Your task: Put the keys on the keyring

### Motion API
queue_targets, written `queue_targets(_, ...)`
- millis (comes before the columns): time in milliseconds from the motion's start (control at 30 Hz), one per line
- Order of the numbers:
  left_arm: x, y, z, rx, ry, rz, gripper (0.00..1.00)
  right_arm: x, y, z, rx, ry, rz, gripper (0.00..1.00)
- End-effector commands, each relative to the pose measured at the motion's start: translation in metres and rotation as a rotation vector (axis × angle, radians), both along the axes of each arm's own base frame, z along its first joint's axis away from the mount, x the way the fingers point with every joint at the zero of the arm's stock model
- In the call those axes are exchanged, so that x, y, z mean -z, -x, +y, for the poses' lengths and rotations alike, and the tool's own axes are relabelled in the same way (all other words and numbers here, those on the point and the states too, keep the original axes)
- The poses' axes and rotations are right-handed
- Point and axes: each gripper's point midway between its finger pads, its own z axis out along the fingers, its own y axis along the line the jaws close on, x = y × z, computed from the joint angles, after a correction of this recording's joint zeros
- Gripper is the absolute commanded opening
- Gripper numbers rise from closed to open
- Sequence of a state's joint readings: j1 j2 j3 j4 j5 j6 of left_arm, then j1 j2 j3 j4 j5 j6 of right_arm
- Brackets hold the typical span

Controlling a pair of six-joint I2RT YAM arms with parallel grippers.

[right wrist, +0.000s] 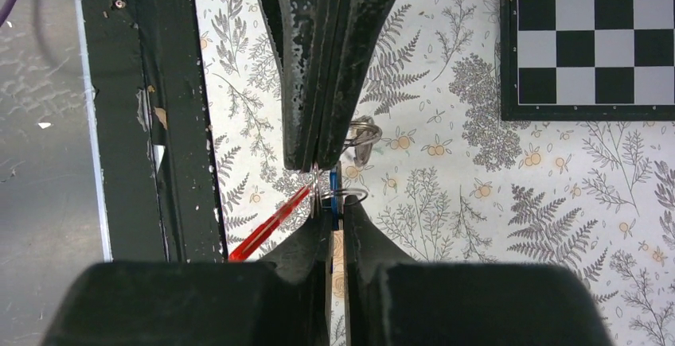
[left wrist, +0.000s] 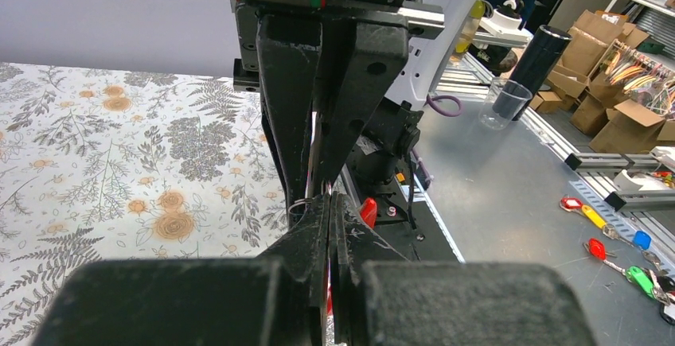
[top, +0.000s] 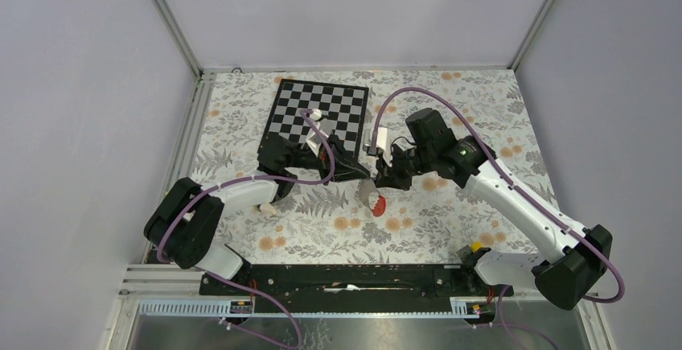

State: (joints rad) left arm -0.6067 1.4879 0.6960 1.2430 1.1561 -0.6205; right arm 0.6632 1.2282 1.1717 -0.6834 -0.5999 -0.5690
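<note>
1. Right gripper [right wrist: 336, 217]: black, paint scuffed. Its jaws are drawn almost together, pinching the blue plastic tag of the keys [right wrist: 334, 187]. The dark metal key itself is too small to make out.
2. Left gripper [right wrist: 318, 161]: meets the right tip to tip, with its jaws fully together. It appears to bite the wire end of the keyring [right wrist: 271, 231], though the exact hold is hidden.
3. Split ring [right wrist: 362, 133]: thin bright steel wire, coiled and springy, just beside the left tips.
4. Second wire loop [right wrist: 354, 196]: the same gauge, touching the blue tag at the right tips.
5. Keyring tag: flat rigid plastic, red, hanging below the two grippers. It hangs clear of the cloth.
6. Step in hand, as judged: feeding the key's loop onto the ring.
   - Keep the left arm fixed as an anvil.
   - Let the right arm make small moves along the coil rather than pulling away from it.
   - The smooth tag may swivel in the pinch, and the thin wire may spring free.
7. Tablecloth [right wrist: 477, 203]: matte floral print, under everything.
8. Chessboard [top: 318, 113]: rigid and glossy, well apart beyond the grippers.
</note>
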Motion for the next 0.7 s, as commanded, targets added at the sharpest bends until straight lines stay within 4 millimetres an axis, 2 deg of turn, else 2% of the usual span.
queue_targets(0,-0.011,0.0,0.003,-0.014,0.056,-0.063,0.0,-0.013,0.002,0.004,-0.02,-0.073,-0.016,0.02)
queue_targets(367,-0.013,-0.003,0.004,-0.037,0.078,-0.058,0.0,-0.006,0.006,0.008,-0.021,-0.113,0.041,0.0)
queue_targets(667,-0.006,-0.004,0.003,-0.044,0.066,-0.061,0.0,-0.011,0.006,0.015,-0.026,-0.142,0.084,0.0)
